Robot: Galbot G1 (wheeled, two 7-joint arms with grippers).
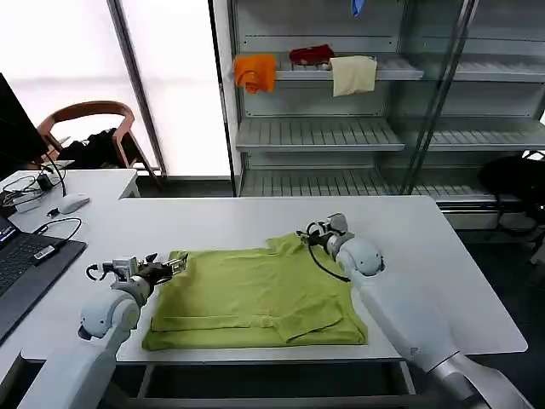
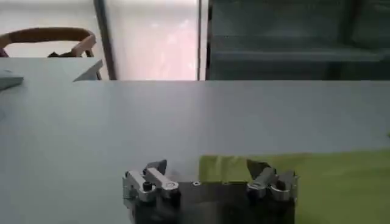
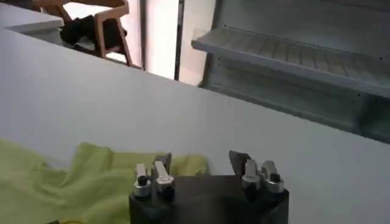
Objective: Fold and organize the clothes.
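Note:
The clothes are one lime yellow-green T-shirt lying partly folded on the white table, its near edge doubled over. My left gripper is open at the shirt's far left corner. In the left wrist view that gripper has the corner of the shirt lying between its spread fingers. My right gripper is open at the shirt's far right corner, where the fabric bunches up. In the right wrist view that gripper straddles the rumpled end of the shirt.
Behind the table stands a shelf unit holding an orange cloth, a red cloth and a cream cloth. A laptop, a mouse and cables lie on the left desk. A wooden chair stands behind it.

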